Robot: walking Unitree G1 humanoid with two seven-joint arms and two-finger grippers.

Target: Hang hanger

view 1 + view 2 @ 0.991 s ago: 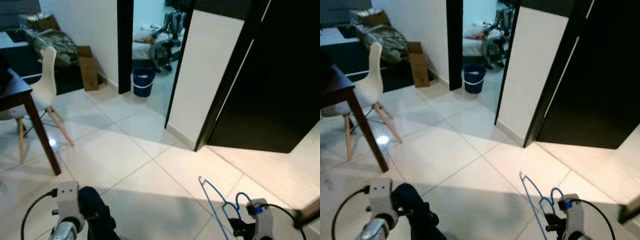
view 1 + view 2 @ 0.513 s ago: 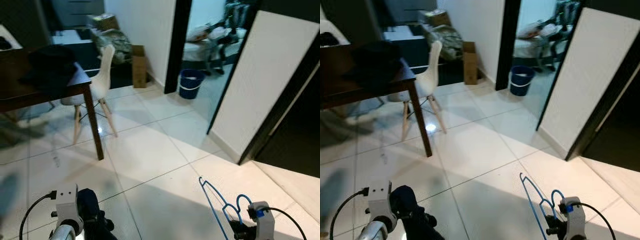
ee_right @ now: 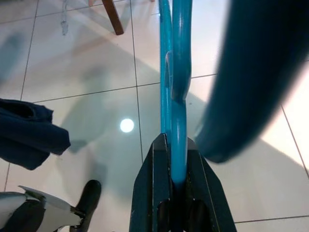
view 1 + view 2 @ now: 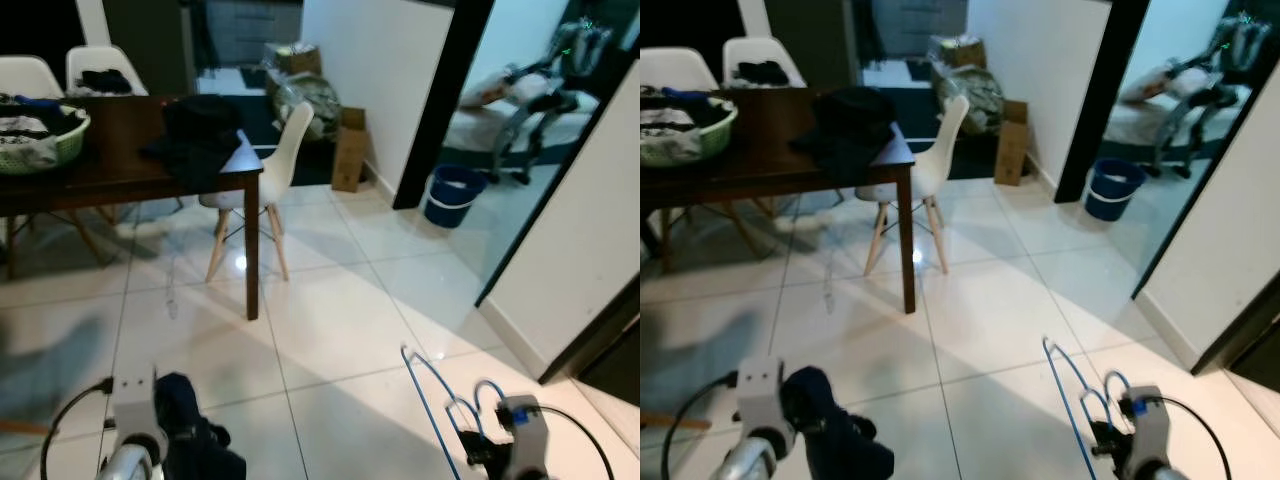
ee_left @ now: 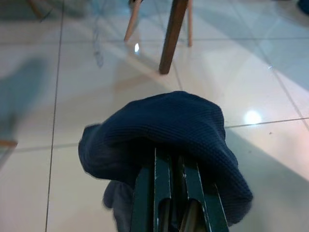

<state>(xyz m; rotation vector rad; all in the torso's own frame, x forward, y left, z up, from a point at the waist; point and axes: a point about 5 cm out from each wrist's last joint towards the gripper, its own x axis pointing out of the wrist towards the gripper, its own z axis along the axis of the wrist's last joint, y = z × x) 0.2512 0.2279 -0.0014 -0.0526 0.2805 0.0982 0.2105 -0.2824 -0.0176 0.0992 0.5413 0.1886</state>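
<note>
— While it stands on those glossy white tiles, what's the robot got hold of?
— The right gripper (image 3: 173, 159) has its black fingers clamped tight on a thin blue wire hanger (image 4: 440, 392), which curves up and loops ahead of the wrist.
— And the other arm?
— The left gripper (image 5: 175, 166) has its fingers pressed together inside a dark navy knitted garment (image 5: 164, 130), soft and ribbed, bunched over them like a cap.
— Where's all that against the dark wooden surface (image 4: 770, 150)?
— Both grippers are well short of it, out over the floor. On it sit a heap of black cloth (image 4: 850, 115) and a pale green basket (image 4: 685, 130) of laundry. A white moulded chair (image 4: 935, 160) with splayed wooden legs stands just beside its corner. Well beyond, past the chair, a round blue bucket (image 4: 1108, 188) sits by a black door frame.
</note>
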